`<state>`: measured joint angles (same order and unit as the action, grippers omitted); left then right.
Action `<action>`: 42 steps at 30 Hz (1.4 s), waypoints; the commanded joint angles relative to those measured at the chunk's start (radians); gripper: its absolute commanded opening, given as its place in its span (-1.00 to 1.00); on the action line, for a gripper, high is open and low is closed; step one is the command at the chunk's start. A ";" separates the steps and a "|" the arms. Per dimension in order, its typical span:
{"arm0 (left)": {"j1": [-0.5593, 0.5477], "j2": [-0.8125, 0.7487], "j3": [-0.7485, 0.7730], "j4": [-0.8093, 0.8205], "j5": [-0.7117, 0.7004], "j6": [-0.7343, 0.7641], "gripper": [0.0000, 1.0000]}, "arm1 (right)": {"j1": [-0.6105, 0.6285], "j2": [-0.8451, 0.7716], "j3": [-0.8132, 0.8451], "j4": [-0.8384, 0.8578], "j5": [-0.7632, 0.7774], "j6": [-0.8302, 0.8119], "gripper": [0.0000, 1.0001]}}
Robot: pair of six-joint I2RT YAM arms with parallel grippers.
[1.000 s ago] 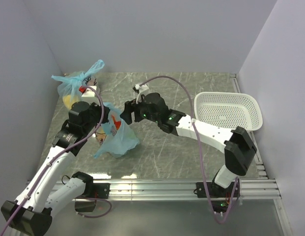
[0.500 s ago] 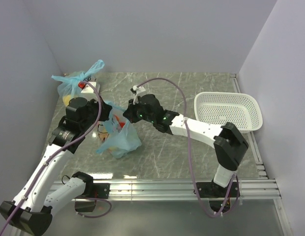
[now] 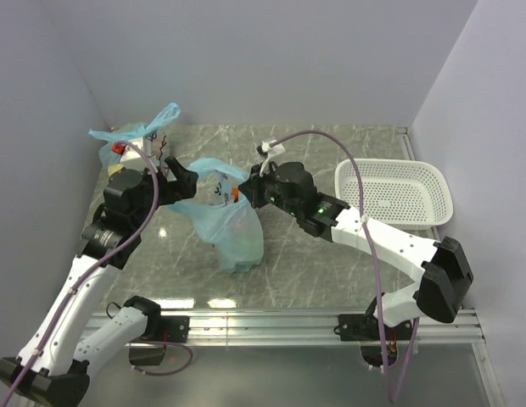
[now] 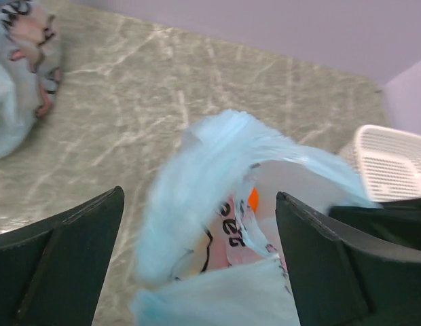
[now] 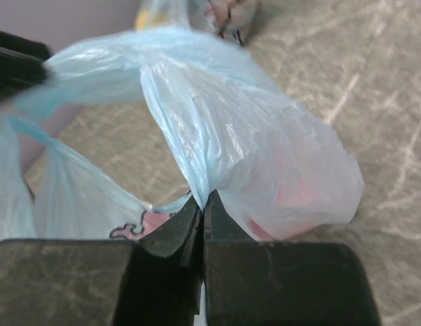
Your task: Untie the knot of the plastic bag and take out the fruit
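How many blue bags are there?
2. One plastic bag is mid-table, pinched by the right gripper; a second bag lies in the far left corner. No others show.

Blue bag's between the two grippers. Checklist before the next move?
1. Right gripper grip on the plastic bag: ok, fingers shut on the film.
2. Left gripper grip: not ok, open, film between the fingers but not pinched.
3. Bag mouth open: ok, a gap shows an orange fruit inside.
4. Untying done: cannot tell, no knot in view.
5. Fruit out: not ok, it sits inside the bag.
6. The second bag out of the way: ok, back-left, apart from the held one.
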<state>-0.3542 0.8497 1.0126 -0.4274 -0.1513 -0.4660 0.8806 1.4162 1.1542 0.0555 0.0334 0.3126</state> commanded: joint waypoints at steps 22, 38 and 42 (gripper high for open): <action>-0.149 0.020 -0.324 0.360 0.187 -0.365 0.89 | -0.101 -0.166 -0.398 0.237 0.088 0.131 -1.00; -0.336 0.385 -0.233 0.508 0.055 -0.322 0.88 | -0.120 -0.264 -0.600 0.388 -0.004 0.118 -1.00; -0.353 0.454 -0.210 0.536 0.012 -0.332 0.83 | -0.120 -0.278 -0.613 0.396 -0.016 0.117 -1.00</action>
<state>-0.6941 1.2720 0.7471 0.0242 -0.0849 -0.8028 0.7650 1.1721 0.5507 0.3840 0.0322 0.4297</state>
